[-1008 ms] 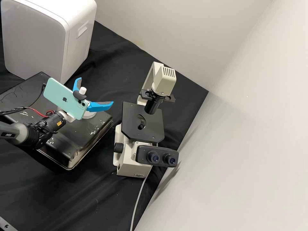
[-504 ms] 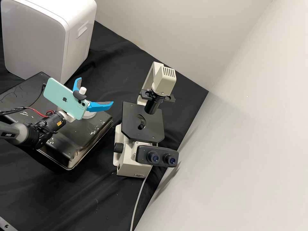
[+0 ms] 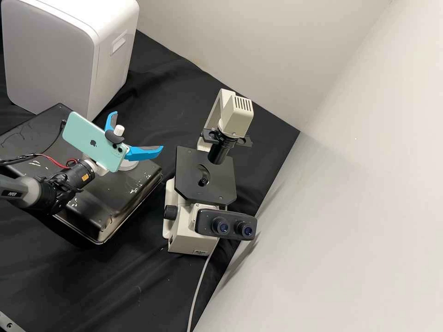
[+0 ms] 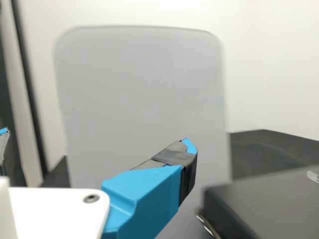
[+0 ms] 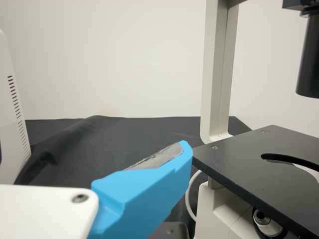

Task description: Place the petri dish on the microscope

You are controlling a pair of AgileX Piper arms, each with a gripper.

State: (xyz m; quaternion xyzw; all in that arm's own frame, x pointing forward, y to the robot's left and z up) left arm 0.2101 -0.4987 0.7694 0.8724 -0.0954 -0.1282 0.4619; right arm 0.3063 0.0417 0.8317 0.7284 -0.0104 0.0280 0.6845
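Observation:
The beige microscope (image 3: pixel 184 230) stands near the centre, its black stage (image 3: pixel 188 175) bare, with a dark hole under the objective. My right gripper (image 3: pixel 137 131) hangs over the right corner of a black tray (image 3: pixel 106 207), just left of the stage. It is open wide with nothing between its fingers, and a mint phone is clamped on its wrist. In the right wrist view one blue finger (image 5: pixel 149 181) points at the stage (image 5: pixel 259 159) close by. My left gripper (image 4: pixel 94 139) is open in front of a white box (image 4: pixel 139 99). A small clear glint (image 4: pixel 314 174) lies on the tray; what it is I cannot tell.
A large white box (image 3: pixel 64 50) stands at the back left behind the tray. The binocular eyepieces (image 3: pixel 228 226) jut from the microscope's front, and its cable (image 3: pixel 198 290) runs toward the front edge. A pale wall (image 3: pixel 360 207) closes off the right side.

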